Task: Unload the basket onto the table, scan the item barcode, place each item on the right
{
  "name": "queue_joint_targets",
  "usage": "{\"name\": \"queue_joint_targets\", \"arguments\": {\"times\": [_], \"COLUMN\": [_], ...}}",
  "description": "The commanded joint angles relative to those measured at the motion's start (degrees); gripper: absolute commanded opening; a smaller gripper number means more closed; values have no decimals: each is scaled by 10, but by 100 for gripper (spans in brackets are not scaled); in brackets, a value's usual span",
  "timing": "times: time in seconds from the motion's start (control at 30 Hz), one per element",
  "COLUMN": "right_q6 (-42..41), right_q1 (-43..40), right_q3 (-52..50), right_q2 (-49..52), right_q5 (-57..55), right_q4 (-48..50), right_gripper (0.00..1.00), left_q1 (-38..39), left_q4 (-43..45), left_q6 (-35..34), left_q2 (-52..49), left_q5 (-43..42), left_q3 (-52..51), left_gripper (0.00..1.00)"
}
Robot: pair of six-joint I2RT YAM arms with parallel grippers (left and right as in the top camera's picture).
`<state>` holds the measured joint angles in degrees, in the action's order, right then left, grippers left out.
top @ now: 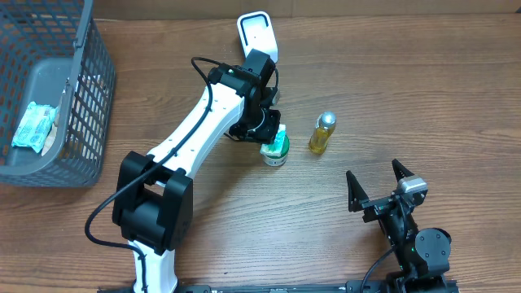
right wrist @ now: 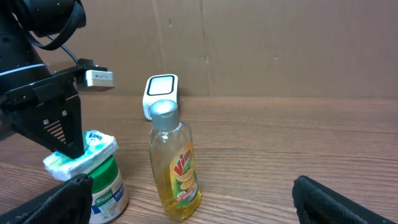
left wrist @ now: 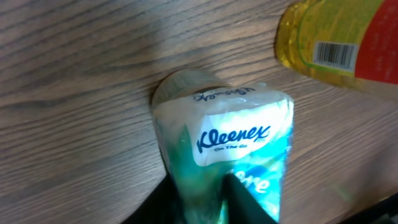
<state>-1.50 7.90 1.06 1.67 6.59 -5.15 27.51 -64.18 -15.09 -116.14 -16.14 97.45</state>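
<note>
A teal-and-white Kleenex tissue pack sits on top of a green-lidded Knorr jar at mid-table. My left gripper reaches down from above and is shut on the pack's near end, with one dark finger on each side. The white barcode scanner stands at the far edge of the table, behind the left arm. My right gripper is held above the table at the front right, open and holding nothing. A yellow Vim bottle stands upright ahead of it.
The Vim bottle stands just right of the jar, and its barcode shows in the left wrist view. A grey wire basket at the far left holds another tissue pack.
</note>
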Motion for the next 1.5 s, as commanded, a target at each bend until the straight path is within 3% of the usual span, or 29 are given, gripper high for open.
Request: {"name": "queue_joint_targets", "arguments": {"times": [0.0,0.07,0.4,0.7,1.1,1.47], "right_q6": [-2,-1,-2,-1,-2,-2], "right_q1": [0,0,0,0,0,0], "right_q3": [-3,-3,-3,-3,-3,-3], "right_q2": [-1,-1,-1,-1,-1,-1], "right_q5": [-5,-5,-5,-5,-5,-5], "right_q4": [3,3,3,3,3,3], "right_gripper": [100,100,100,100,100,100], "left_q1": [3,3,2,2,2,2], "left_q4": [0,-4,-5,-61,-82,-77], "left_q6": [-2,-1,0,-35,-73,-76], "left_q2": [-7,-7,45,67,67,67], "left_q5": [10,6,20,258,358,282], "left_q3": [-13,-5,39,39,0,-44], "left_gripper": [9,5,4,4,4,5]}}
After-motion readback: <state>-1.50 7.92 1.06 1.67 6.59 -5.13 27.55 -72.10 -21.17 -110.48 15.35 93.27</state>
